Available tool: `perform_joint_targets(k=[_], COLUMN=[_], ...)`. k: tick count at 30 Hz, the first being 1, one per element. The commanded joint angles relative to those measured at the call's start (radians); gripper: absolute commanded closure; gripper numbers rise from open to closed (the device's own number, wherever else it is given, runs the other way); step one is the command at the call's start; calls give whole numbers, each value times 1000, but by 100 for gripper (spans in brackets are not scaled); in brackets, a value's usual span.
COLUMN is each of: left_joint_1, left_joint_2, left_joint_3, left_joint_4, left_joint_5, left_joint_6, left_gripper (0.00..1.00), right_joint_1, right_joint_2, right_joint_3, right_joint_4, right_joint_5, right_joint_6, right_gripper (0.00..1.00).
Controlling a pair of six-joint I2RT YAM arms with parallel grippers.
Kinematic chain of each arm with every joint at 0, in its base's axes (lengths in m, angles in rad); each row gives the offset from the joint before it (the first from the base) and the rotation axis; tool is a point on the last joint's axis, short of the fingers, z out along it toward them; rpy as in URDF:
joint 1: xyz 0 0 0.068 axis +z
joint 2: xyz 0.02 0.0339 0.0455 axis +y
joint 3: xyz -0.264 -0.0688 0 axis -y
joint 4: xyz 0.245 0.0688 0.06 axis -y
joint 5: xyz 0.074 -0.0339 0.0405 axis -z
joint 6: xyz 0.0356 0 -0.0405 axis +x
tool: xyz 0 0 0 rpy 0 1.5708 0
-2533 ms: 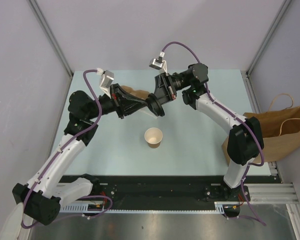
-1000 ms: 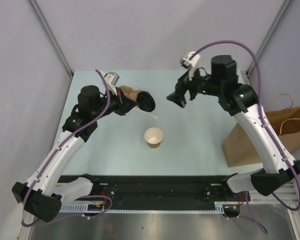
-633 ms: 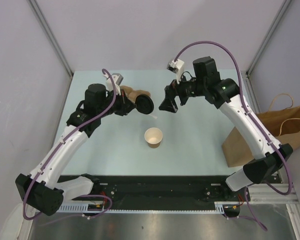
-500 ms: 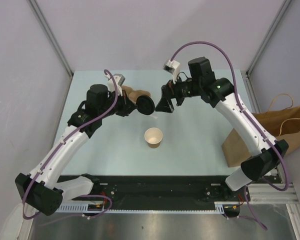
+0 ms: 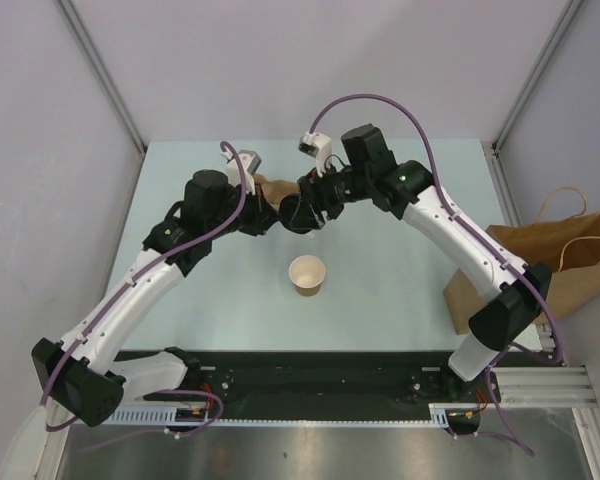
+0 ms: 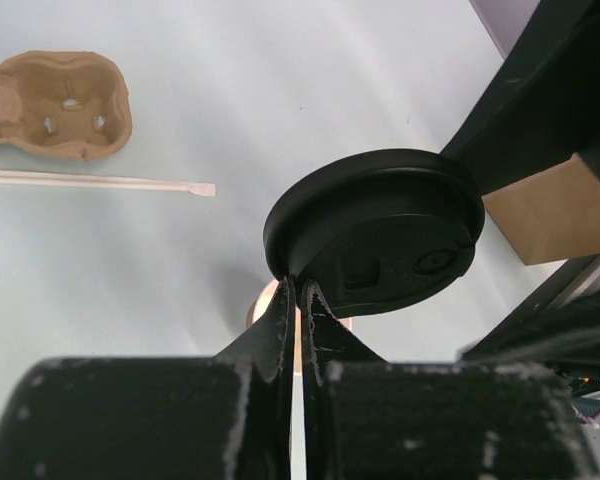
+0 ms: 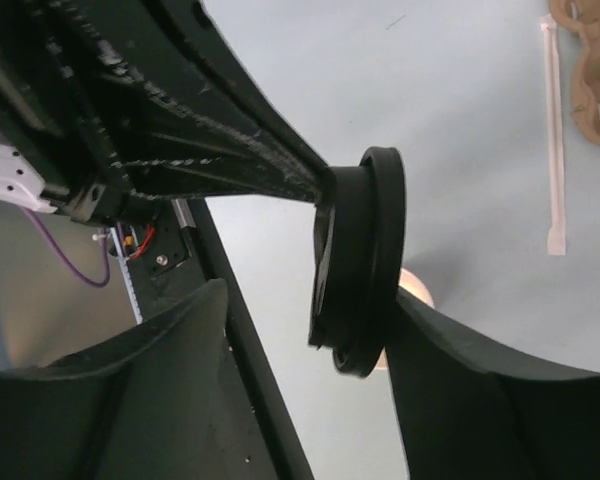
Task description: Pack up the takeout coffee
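Observation:
The takeout coffee's tan paper cup [image 5: 307, 275] stands open and lidless mid-table. Its round black lid [image 5: 298, 213] hangs above the table behind the cup. My left gripper [image 5: 280, 212] is shut on the lid's rim; in the left wrist view its fingertips [image 6: 298, 288] pinch the edge of the lid [image 6: 375, 230]. My right gripper [image 5: 316, 203] has come in from the right and straddles the lid [image 7: 365, 250], seen edge-on. The right gripper [image 7: 312, 300] is open: one finger touches the lid's face, the other stands apart. The cup [image 7: 416, 288] peeks out behind.
A brown pulp cup carrier [image 6: 50, 105] lies at the back of the table with a white paper-wrapped stick [image 6: 100, 182] beside it. A large brown paper bag [image 5: 570, 265] with handles lies at the table's right edge. Grey walls close in the left, back and right.
My right arm has swung left to the lid and its jaws are closing around it. My left arm has lowered the lid, still gripping it.

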Motion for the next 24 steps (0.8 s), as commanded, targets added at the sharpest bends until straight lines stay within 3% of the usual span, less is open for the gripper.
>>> perform_joint_targets(k=[1,9,10,12,13,16,19,24], left_joint_1=[-15,-7,17,63,115,198,205,176], left_joint_2=[2,-15,-20,-32,-35,-63,-93,-66], left_joint_3=[49,53,52,50,46,23,-2,9], left_joint_4=[2,3,4,4,12,53,97,125], left_joint_5=[-23,36,68,174,208,285,296,348], left_joint_6=[19,33,33,13,-17,-97,-152,-219], left_gripper=[100,98,83,68,56,44,39,45], right_joint_1=[4,-41,-53,-97,-111,-157,-180,-190], right_joint_2=[24,22,22,15,10,-18,-30,-34], right_joint_3=[36,5,2,-21,-35,-107,-167,-211], right_joint_4=[47,107,113,151,192,309,407,510], right_joint_5=[68,-70,-115,-170,-228,-342,-422,-478], right_joint_6=[11,105,120,161,207,331,439,548], right_gripper=[42,82,88,93,96,97,98,99])
